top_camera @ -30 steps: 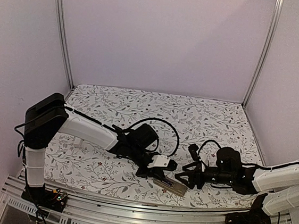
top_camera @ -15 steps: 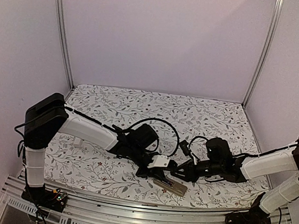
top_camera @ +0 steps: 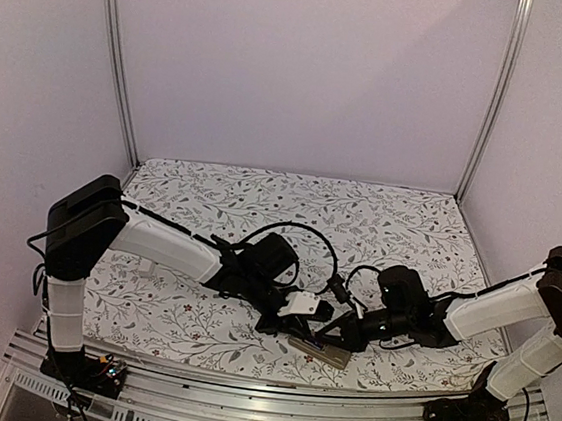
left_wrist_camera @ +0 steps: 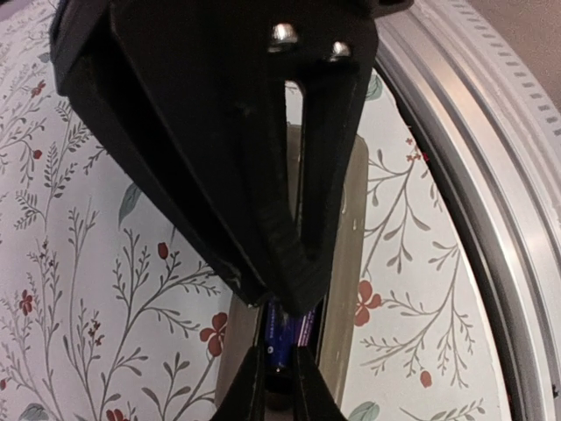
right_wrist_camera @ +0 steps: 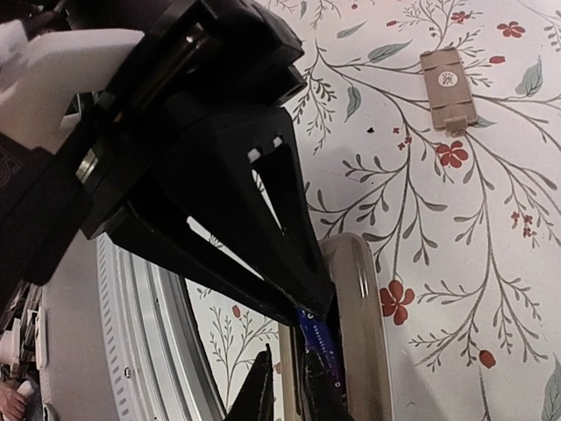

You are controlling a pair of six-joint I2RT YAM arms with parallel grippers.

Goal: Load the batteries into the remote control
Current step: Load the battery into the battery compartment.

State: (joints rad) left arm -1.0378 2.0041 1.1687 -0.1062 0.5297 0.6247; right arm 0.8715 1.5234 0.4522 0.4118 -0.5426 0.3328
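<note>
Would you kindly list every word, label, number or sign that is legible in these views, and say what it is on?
No text can be read.
Small tan rectangular battery cover: a round pale mark, too blurred to read.
Blue-wrapped battery in the beige remote control: any print is too blurred to read.

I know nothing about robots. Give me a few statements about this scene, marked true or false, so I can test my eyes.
1. The remote lies near the front edge of the cloth. True.
2. The left pincer and the right pincer meet at the remote. True.
3. The battery cover is clipped onto the remote. False: it lies loose on the cloth, apart from the remote.
4. The cloth is plain white. False: it has a leaf and flower print.
5. A dark battery is at the remote's open slot. True.
</note>
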